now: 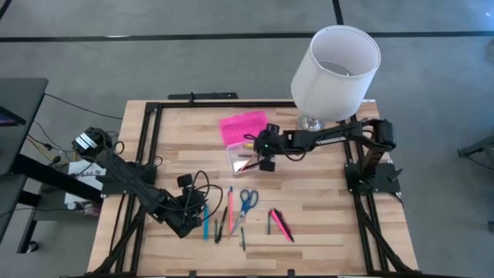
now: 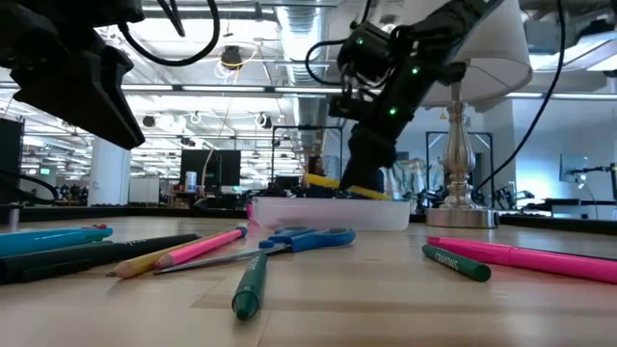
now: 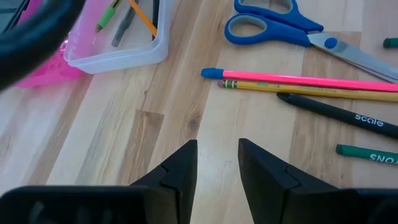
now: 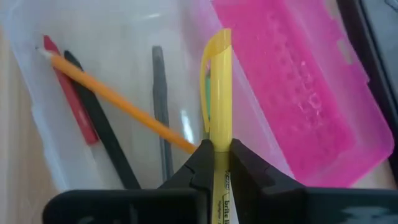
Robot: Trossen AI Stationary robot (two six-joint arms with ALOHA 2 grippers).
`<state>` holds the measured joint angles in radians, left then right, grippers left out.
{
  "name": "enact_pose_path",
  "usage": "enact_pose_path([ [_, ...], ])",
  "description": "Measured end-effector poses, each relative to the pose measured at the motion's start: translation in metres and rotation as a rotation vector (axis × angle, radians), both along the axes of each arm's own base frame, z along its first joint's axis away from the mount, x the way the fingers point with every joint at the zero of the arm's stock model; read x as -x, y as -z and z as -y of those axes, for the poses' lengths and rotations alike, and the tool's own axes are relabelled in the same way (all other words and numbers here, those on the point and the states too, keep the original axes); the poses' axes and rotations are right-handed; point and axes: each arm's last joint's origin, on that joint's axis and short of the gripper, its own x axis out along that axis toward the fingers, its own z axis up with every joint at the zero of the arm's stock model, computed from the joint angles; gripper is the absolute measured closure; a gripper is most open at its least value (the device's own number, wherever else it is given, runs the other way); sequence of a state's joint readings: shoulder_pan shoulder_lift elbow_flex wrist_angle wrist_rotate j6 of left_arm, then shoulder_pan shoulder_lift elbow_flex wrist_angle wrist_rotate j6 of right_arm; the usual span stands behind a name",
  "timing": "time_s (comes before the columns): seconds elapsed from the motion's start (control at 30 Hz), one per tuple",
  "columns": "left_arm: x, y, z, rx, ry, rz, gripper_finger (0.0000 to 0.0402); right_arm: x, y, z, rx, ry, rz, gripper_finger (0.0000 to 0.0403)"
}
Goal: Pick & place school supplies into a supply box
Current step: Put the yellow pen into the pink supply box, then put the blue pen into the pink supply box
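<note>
The table carries a lamp at the far right, clear of the work. The box lies mid-table, pink lid flung open on its far side so supplies drop straight in. Over it the right claw pinches a yellow highlighter, likely for release. The left claw waits spread near the scissors and loose pens.

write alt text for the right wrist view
The right end effector holds a yellow highlighter over the clear open supply box. Inside lie an orange pencil, a red pen, a black pen and a grey one; the pink lid lies open alongside.
</note>
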<state>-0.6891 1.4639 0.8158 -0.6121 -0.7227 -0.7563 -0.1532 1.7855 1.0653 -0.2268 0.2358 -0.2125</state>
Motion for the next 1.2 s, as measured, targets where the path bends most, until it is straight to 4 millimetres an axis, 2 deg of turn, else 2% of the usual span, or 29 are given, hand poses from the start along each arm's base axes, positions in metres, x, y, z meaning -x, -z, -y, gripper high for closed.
enact_pose_path([
  [0.17, 0.0, 0.0, 0.0, -0.002, 0.0, -0.002, 0.0291, -0.001, 0.009, 0.005, -0.014, 0.029, -0.017, 0.0377],
  [0.4, 0.0, 0.0, 0.0, -0.002, 0.0, -0.002, 0.029, 0.0, 0.009, 0.009, -0.017, 0.077, -0.006, 0.0373],
  [0.9, 0.001, 0.001, 0.001, 0.093, -0.037, -0.013, 0.029, -0.001, 0.009, 0.006, -0.013, 0.086, -0.007, 0.0291],
  [1.1, 0.0, 0.002, 0.003, 0.231, -0.123, 0.002, 0.029, 0.0, -0.004, -0.009, 0.063, 0.043, 0.012, 0.0285],
  [1.2, -0.002, 0.001, 0.007, 0.324, -0.155, 0.013, 0.029, 0.002, -0.019, -0.018, 0.094, 0.015, 0.048, 0.0285],
])
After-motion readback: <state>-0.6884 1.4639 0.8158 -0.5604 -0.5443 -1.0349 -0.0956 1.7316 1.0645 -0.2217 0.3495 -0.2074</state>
